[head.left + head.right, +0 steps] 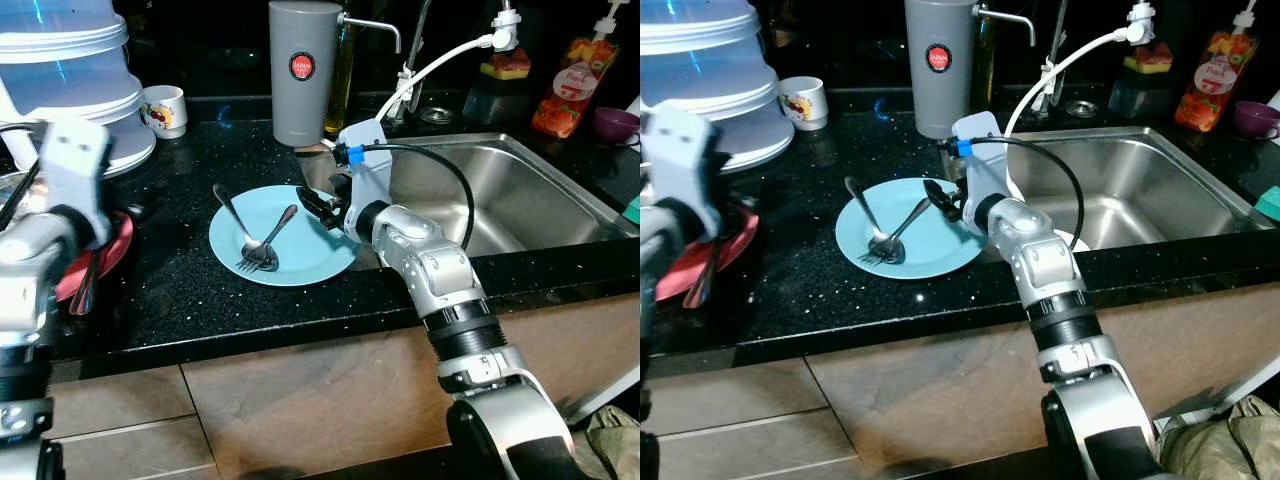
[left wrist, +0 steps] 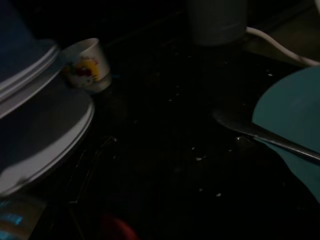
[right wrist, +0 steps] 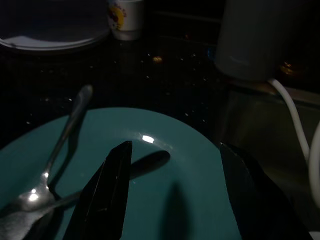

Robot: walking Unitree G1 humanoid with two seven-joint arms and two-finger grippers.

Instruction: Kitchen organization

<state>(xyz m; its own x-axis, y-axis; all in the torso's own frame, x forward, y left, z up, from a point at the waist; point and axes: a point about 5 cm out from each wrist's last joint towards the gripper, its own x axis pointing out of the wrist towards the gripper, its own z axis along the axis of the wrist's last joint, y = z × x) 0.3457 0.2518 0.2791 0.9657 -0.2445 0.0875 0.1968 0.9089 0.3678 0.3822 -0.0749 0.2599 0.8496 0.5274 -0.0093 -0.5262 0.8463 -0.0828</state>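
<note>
Fork (image 1: 268, 241) and spoon (image 1: 240, 226) are seen crossed on the blue plate (image 1: 300, 260); right end effector (image 3: 175, 192) is held wide open over its rim.

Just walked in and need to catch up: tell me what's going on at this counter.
The robot stands at a black counter beside a steel sink. Its right tool is open, its fingers straddling the sink-side rim of a blue plate. A fork and a spoon lie crossed on that plate. The left tool is raised over a red plate at the counter's left.
</note>
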